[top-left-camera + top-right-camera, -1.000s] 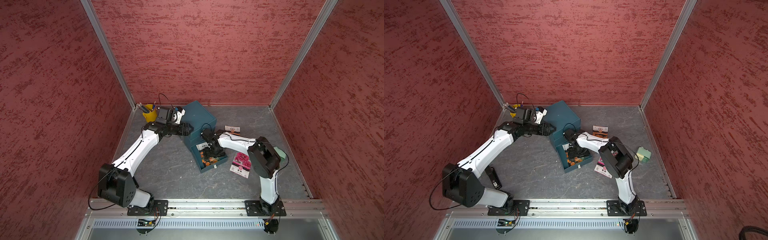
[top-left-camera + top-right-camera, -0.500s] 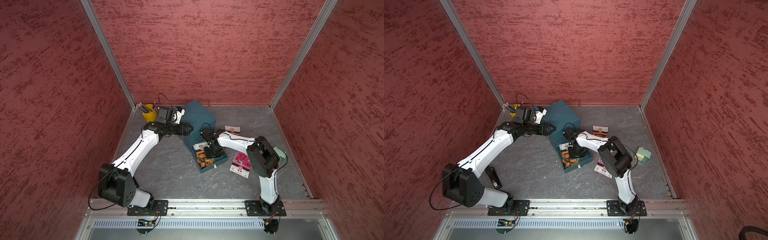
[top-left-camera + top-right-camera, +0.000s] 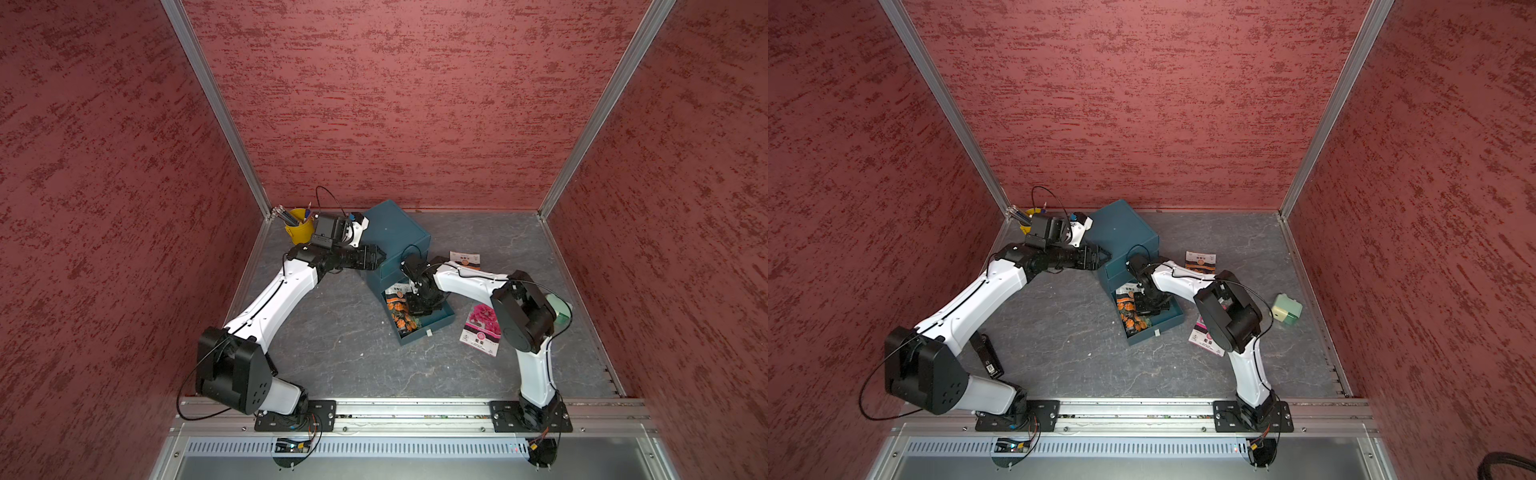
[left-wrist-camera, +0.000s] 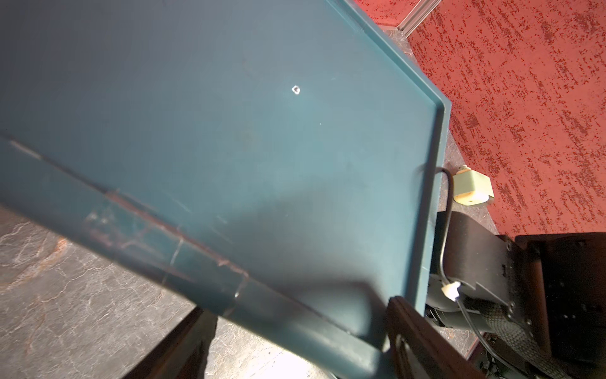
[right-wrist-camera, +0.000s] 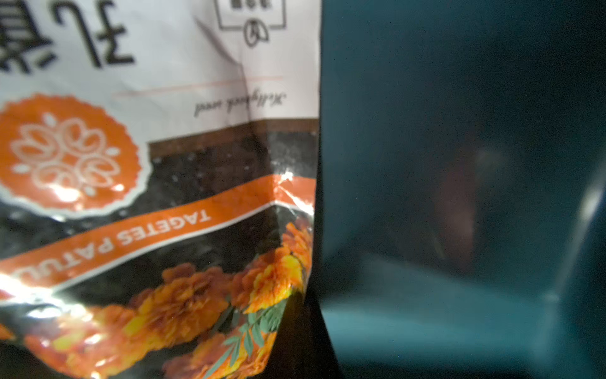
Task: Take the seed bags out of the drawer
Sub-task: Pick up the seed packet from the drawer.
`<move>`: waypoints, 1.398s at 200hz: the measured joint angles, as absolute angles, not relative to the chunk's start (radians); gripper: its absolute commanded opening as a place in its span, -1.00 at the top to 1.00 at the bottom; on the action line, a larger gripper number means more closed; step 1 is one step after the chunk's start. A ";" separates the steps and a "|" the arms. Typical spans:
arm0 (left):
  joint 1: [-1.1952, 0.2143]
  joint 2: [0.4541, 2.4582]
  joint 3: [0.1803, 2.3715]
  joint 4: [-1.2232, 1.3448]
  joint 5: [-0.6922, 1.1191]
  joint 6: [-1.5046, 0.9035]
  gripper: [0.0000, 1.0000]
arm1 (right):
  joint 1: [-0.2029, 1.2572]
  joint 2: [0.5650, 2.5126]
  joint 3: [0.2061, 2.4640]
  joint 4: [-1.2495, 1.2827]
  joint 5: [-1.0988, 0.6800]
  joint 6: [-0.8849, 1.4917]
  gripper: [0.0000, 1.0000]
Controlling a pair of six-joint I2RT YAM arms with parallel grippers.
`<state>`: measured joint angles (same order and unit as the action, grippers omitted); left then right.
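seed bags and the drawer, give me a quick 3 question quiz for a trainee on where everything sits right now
1. True or false: the pink seed bag lies inside the open drawer.
2. How many seed bags lie on the table, outside the drawer?
3. The left gripper is at: A) the yellow pencil bucket, B) the teal cabinet, C) the pink seed bag.

Key:
1. False: it lies on the table beside the drawer.
2. Two: the pink seed bag and an orange bag behind the right arm. The last orange bag is in the drawer, at the right gripper.
3. B
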<state>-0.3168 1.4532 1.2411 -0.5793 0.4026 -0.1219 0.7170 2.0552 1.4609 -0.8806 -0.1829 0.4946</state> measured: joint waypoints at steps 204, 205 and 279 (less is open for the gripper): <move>-0.317 1.454 1.244 -0.583 0.403 -0.121 -0.67 | 0.616 1.795 1.295 -0.616 -0.259 0.621 1.00; -0.317 1.454 1.244 -0.583 0.403 -0.121 -0.67 | 0.616 1.795 1.295 -0.616 -0.259 0.621 1.00; -0.317 1.455 1.248 -0.587 0.403 -0.119 -0.67 | 0.576 1.731 1.295 -0.624 -0.289 0.647 1.00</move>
